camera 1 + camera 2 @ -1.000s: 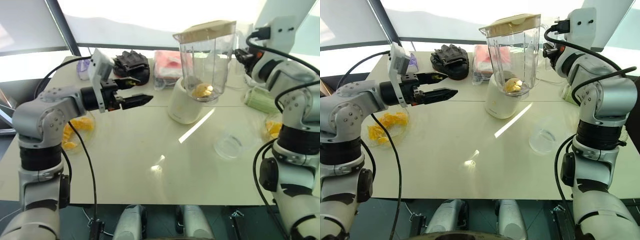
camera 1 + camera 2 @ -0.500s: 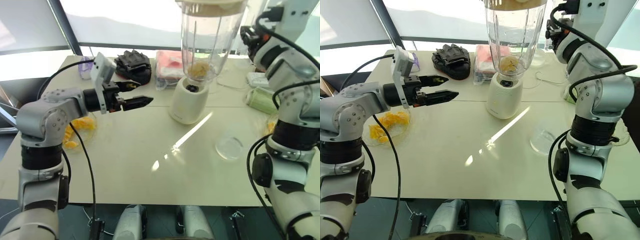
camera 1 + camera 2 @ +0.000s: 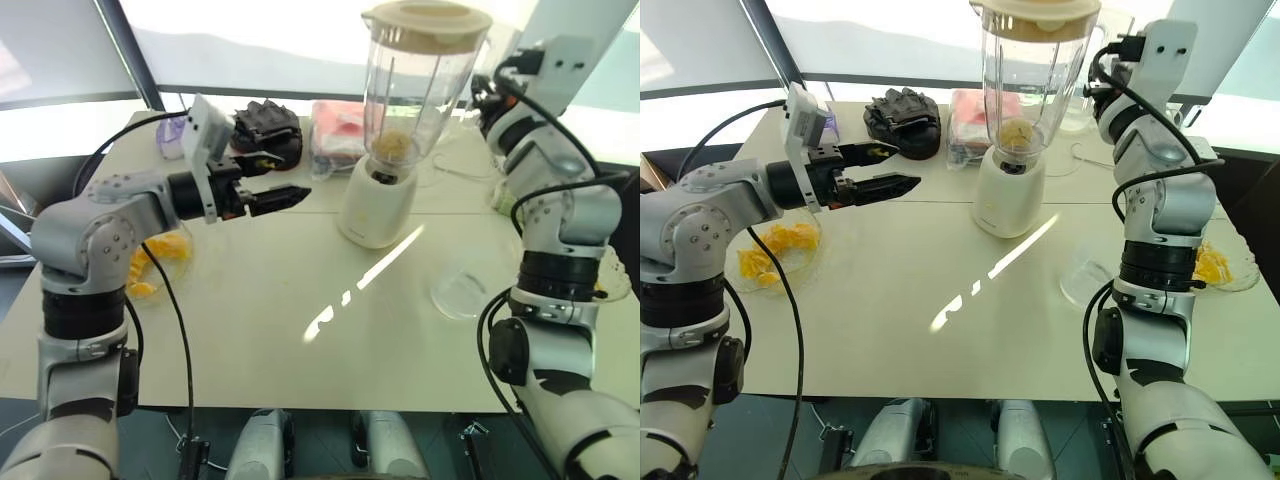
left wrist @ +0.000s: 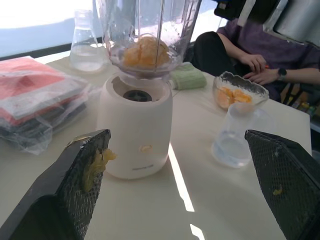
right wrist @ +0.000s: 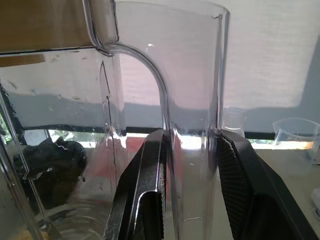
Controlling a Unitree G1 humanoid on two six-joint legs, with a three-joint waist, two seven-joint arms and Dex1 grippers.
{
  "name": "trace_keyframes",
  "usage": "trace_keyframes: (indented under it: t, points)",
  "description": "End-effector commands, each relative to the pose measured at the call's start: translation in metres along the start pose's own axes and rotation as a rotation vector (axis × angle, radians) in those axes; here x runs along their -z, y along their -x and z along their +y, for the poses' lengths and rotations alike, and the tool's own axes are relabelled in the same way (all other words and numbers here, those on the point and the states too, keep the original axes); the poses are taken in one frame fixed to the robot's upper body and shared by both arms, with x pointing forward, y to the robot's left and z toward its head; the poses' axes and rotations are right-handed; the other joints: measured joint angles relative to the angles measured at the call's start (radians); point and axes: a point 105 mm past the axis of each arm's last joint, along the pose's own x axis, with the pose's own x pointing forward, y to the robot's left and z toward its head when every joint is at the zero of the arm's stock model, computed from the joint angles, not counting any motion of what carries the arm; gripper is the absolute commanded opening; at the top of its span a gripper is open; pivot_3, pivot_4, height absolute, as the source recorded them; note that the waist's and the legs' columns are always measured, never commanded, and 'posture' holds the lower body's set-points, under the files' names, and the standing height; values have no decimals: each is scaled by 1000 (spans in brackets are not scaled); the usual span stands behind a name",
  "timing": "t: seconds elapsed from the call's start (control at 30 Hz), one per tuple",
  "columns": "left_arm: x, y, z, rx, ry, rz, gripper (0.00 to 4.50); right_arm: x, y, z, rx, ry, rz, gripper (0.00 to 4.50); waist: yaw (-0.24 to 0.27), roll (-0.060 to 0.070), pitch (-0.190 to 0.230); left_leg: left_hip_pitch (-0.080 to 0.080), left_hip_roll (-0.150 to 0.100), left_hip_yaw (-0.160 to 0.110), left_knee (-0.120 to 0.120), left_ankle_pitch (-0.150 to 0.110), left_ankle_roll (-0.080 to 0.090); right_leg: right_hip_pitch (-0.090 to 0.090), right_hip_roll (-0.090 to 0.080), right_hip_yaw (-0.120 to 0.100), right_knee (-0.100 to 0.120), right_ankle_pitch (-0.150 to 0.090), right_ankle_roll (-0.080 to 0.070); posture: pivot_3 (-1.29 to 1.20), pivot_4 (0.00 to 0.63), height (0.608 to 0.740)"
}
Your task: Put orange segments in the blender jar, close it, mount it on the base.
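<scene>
blender jar point(image 3: 412, 90) — segments inside, lid on, right claw point(image 5: 187, 165) clenched on its handle — hangs over the base point(image 3: 375, 205), unmounted; left claw point(image 3: 268, 178) released.

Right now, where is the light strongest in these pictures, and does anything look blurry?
In both eye views the window behind is washed out white, and a bright sun streak crosses the cream tabletop. In the left wrist view the left gripper's black fingers loom large and soft. In the right wrist view the clear blender jar's handle catches pale reflections.
</scene>
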Motion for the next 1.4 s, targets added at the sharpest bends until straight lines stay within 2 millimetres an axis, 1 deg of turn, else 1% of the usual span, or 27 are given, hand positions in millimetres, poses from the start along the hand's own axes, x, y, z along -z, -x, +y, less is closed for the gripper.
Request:
trace_keyframes:
  t: [0.03, 0.13, 0.3, 0.43, 0.53, 0.67, 0.87, 1.03, 1.13, 1.17, 1.33, 1.4]
  points:
    - [-15, 2, 0, -15, -62, -46, 4478, -19, 3, 5, -19, 0, -105, 1103, 0, 0, 0, 0, 0, 0, 0, 0, 0, 0, 0, 0, 0, 0, 0, 0, 150, 740]
    - [-15, 2, 2, -25, -58, -51, 4478, -5, 2, 4, -12, -29, -83, 1103, -2, 0, 0, 0, 0, 0, 0, 0, 0, 0, 0, 0, 0, 0, 0, 0, 150, 740]
    - [-12, 2, 1, -27, -52, -47, 4478, 7, 0, 7, -19, -68, -77, 1103, -2, 0, 0, 1, 0, 0, 0, 0, 0, 0, 0, 0, 0, 0, 0, 0, 150, 740]
    - [-12, 3, 2, -34, -48, -48, 4478, 15, -1, 9, -30, -51, -79, 1103, -3, 0, 0, 1, 0, 0, 0, 0, 0, 0, 0, 0, 1, 0, 0, 0, 150, 740]
    - [-11, 3, 2, -31, -46, -49, 4478, 21, -3, 4, -26, -19, -74, 1103, -3, 0, 0, 1, 0, 0, 0, 0, 0, 1, 0, 0, 1, 0, 0, 0, 150, 740]
    - [-10, 3, 0, -27, -44, -49, 4478, 23, -5, 0, -41, 39, -71, 1103, -3, 0, 0, 3, 0, 0, 0, 0, 0, 2, 0, 0, 1, 0, 0, 0, 150, 740]
    - [-9, 3, -2, -22, -40, -49, 4478, 23, -8, -2, -79, 76, -69, 1103, -3, 0, 0, 5, 0, 1, 0, 0, 0, 3, 0, 1, 1, 0, 0, 0, 150, 740]
    - [-8, 2, -2, -27, -36, -49, 4478, 33, -10, 8, -157, 93, -37, 1103, -2, 0, 0, 6, 0, 1, 0, 0, 0, 5, 0, 1, 0, 0, 0, 0, 150, 740]
    - [-8, 1, -3, -28, -34, -48, 4478, 35, -13, 14, -194, 101, -31, 1103, -6, 0, 0, 10, 0, 1, -1, 0, 0, 9, 0, 1, 0, 0, 0, 0, 150, 740]
    - [-8, 1, -3, -30, -34, -47, 4478, 36, -14, 14, -200, 104, -29, 1103, -7, 0, 0, 13, 0, 2, -2, 0, 0, 10, 0, 2, 0, 0, 0, 0, 150, 740]
    - [-8, 2, -2, -40, -31, -49, 4478, 39, -12, 16, -226, 128, -44, 1103, -7, 0, 0, 13, 0, 2, -2, 0, 0, 10, 1, 3, 0, 0, 0, 0, 150, 740]
    - [-7, 3, -2, -43, -30, -45, 4478, 44, -11, 15, -221, 128, -28, 1103, -7, 0, 0, 13, 1, 2, -2, 0, 0, 10, 1, 3, 0, 0, 0, 0, 150, 740]
